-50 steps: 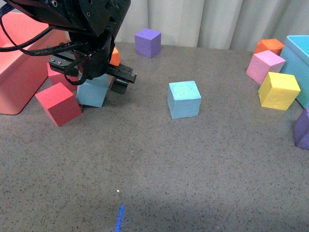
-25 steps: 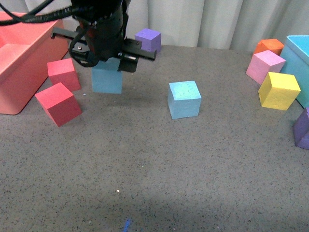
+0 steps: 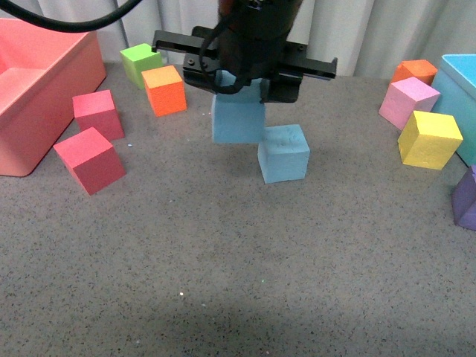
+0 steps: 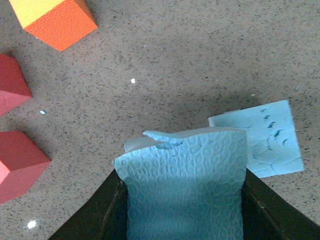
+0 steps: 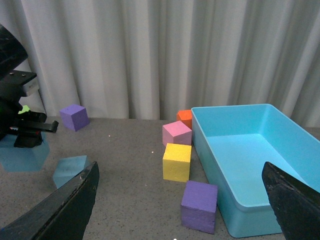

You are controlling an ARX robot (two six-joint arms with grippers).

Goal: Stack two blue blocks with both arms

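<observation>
**Front view.** The left gripper, black with two fingers, is closed around a light sky-blue foam cube and holds it clear of the grey speckled tabletop. The second light sky-blue foam cube rests on the tabletop just beside the raised one, to its right and nearer the camera. The raised cube's lower right corner overlaps the resting cube's upper left corner in this picture. A salmon-pink plastic bin stands at the far left, with two red foam cubes near it. A pink foam cube and a yellow foam cube lie at the right.

**Left wrist view.** The black fingers press both flanks of the held cube, whose foam buckles at its free edge. The resting cube lies off to one side, not beneath the held one.

**Right wrist view.** The right gripper is spread wide and holds nothing. It is well apart from both blue cubes and near a large turquoise plastic bin.
</observation>
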